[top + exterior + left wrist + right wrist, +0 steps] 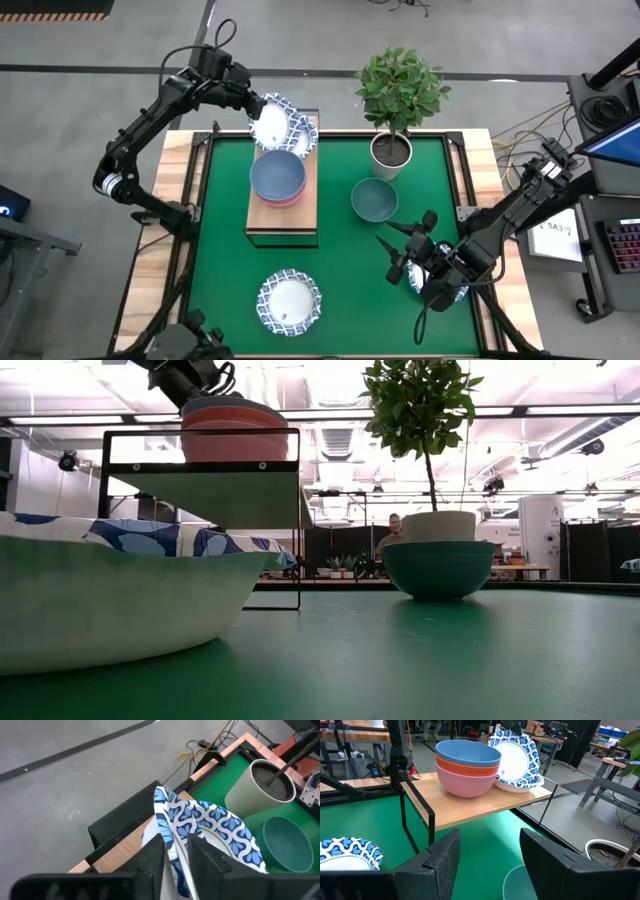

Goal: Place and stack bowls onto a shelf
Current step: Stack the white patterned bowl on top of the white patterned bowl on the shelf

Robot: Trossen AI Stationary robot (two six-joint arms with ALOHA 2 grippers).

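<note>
At the shelf's (282, 205) twelve-o'clock end, the left gripper (262, 112) pinches the rim of a tilted blue-patterned bowl (270, 124) over another patterned bowl (300, 135) lying there, so the step in hand looks like stacking a second patterned bowl; next it likely needs levelling, lowering until nested, then release. The blue, red and pink stack (468, 766) fills the shelf's middle, a patterned bowl (290, 301) waits at six o'clock, the teal bowl (374, 199) sits at centre, and the right gripper (392, 249) hangs spread and empty at four o'clock.
</note>
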